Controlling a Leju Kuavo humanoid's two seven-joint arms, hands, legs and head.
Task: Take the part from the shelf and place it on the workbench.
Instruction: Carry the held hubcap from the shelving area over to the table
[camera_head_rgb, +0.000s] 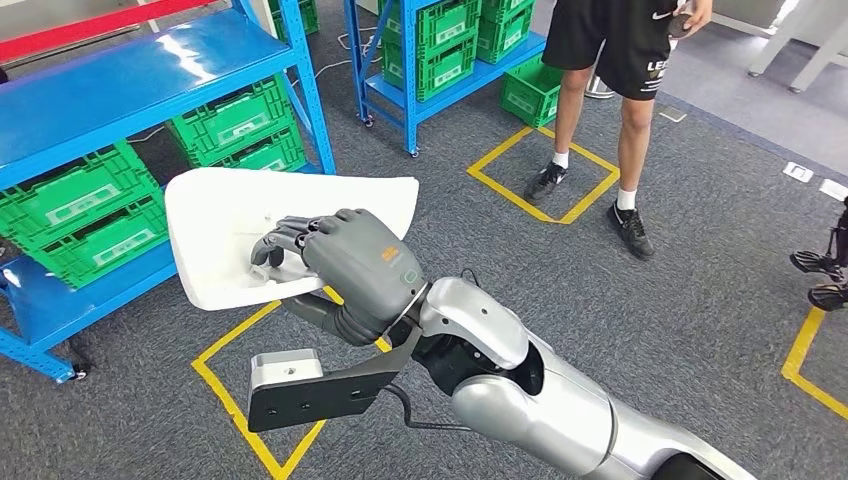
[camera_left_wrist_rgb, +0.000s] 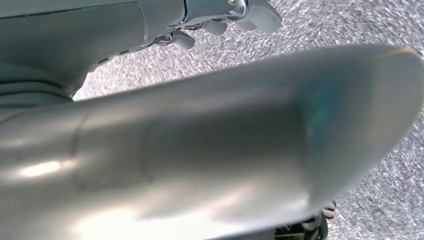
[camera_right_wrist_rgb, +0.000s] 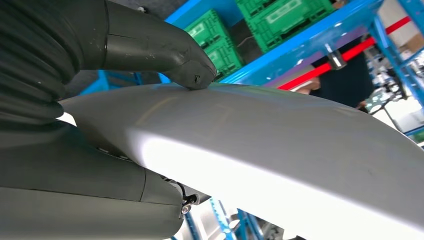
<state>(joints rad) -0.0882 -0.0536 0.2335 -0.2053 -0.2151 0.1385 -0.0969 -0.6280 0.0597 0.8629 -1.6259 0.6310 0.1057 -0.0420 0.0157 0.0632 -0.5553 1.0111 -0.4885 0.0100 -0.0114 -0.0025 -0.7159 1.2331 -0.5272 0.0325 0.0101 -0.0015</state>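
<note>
Carrying: I've got the white part (camera_head_rgb: 240, 225) up off the shelf and out over the carpet, in my right hand (camera_head_rgb: 345, 262).
Shelving: blue racks (camera_head_rgb: 120, 75) stand close on my left, stacked with green crates (camera_head_rgb: 95, 215); a second rack with more crates sits farther back.
Floor: grey carpet with yellow tape squares (camera_head_rgb: 545, 170); a person in black shorts (camera_head_rgb: 610, 45) stands by one square, well apart from me.
Part: a broad, curved white shell, held in the air beside the near rack and touching nothing but my hand.
Right hand: fingers curl over the part's inner face, and from the wrist camera my thumb (camera_right_wrist_rgb: 165, 50) presses on the outer skin, so it's clamped.
Left hand: I see only a few pale fingers (camera_left_wrist_rgb: 220, 22) past my own arm cover; spread or closed, I cannot tell.
Progress: pickup looks done. No workbench before me, so I judge the carry and the set-down are both left.
Writing: a small orange mark on the back of my right hand, too small to read; white lettering on the person's shorts starts "LE", rest unclear.
</note>
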